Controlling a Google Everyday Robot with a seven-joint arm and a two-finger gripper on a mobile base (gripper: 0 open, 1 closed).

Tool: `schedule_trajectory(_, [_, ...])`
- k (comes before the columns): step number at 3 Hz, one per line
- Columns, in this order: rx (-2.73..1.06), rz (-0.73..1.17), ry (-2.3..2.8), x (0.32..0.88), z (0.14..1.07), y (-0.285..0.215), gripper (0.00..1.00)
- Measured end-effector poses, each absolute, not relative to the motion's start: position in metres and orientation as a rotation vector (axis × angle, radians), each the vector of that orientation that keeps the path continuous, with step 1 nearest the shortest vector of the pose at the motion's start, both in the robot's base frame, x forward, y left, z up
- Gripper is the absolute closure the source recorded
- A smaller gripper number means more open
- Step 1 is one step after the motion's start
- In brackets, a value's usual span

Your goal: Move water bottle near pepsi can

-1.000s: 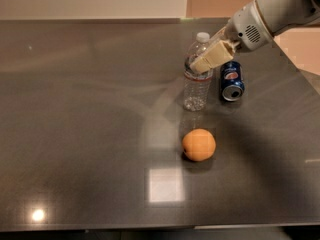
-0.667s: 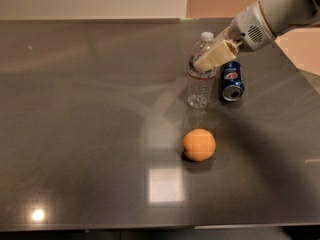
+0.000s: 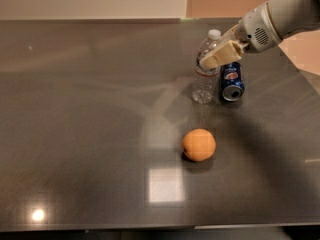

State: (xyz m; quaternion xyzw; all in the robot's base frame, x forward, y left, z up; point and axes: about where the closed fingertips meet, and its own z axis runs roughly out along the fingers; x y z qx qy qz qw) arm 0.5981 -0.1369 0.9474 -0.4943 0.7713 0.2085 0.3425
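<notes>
In the camera view, your gripper [image 3: 220, 58] reaches in from 2 o'clock, its fingers open around the water bottle [image 3: 203, 83] high on its shoulder. The bottle is upright on the table [image 3: 75, 109], just beside the pepsi can [image 3: 232, 82], at its 9 o'clock. If you drag sideways while letting go, the tall bottle could tip onto the can or toward the orange [image 3: 199, 144] at 6 o'clock.

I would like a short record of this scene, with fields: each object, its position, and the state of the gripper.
water bottle: upright, right part of the table, immediately left of the pepsi can
pepsi can: lying on its side, close beside the water bottle
orange: alone, nearer the camera than the water bottle
gripper: comes in from the upper right, open around the water bottle's upper body
table: dark grey, glossy
</notes>
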Motion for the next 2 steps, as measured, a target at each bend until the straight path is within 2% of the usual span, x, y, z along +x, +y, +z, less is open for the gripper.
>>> schedule_trajectory(1, [-1.289,0.546,2.006,0.5985,0.9466,-0.1347,0.00])
schedule_trajectory(2, [-1.289,0.546,2.005,0.5985,0.9466,-0.1346,0.00])
